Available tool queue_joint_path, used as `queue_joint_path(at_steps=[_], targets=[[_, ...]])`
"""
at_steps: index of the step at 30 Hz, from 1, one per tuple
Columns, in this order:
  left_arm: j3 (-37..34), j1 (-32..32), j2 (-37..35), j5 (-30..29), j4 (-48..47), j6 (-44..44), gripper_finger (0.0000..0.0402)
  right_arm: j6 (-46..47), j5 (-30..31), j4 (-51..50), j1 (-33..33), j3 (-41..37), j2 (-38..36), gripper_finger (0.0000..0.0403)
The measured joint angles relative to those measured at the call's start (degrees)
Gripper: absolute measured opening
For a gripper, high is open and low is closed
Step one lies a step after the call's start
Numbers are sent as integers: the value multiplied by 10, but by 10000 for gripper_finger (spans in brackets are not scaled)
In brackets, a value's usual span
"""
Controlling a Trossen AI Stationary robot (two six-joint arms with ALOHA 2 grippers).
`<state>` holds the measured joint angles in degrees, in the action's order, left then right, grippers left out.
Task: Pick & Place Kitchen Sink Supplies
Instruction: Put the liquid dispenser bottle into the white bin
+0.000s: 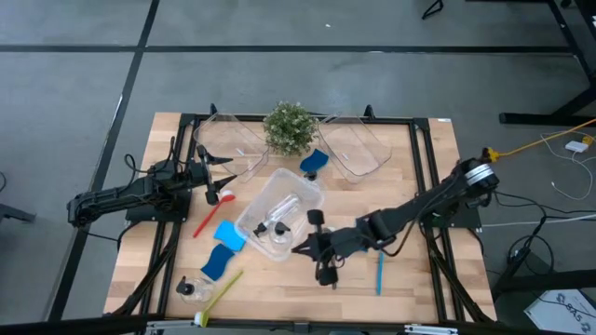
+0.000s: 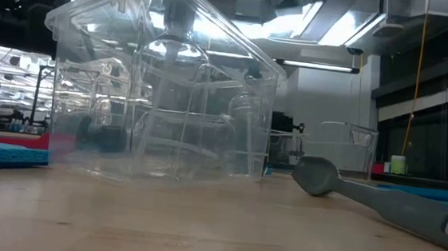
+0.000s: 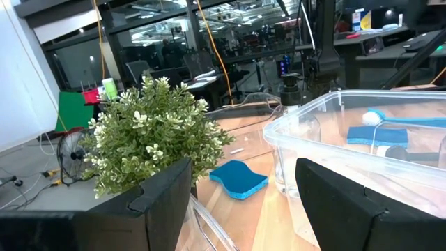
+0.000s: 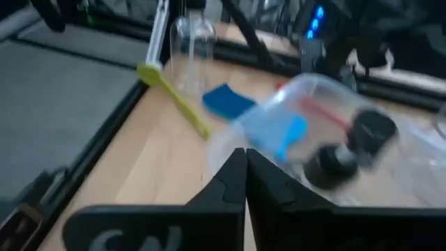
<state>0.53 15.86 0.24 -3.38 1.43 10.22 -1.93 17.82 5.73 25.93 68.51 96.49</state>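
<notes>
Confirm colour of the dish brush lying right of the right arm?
Blue. The dish brush shows best in the high view, on the wood near the table's front edge.

Grey floor [image 1: 74,84]; bright ceiling lights [image 2: 344,27]

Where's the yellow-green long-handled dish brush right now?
In the high view, the yellow-green dish brush lies at the table's front-left corner, beside a clear pump bottle.

overhead, table-level (close), two wrist views
</notes>
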Motion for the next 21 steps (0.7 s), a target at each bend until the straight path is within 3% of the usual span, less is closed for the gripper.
queue_joint_path(at_steps=[6,15,21], targets=[[0,0,0,0,0,0,251,-35,1,121,-10,0,49,3],[0,0,0,0,0,0,251,-23,9,217,-40,7,105,2],[0,0,0,0,0,0,251,-50,100,214,-48,24,129,2]])
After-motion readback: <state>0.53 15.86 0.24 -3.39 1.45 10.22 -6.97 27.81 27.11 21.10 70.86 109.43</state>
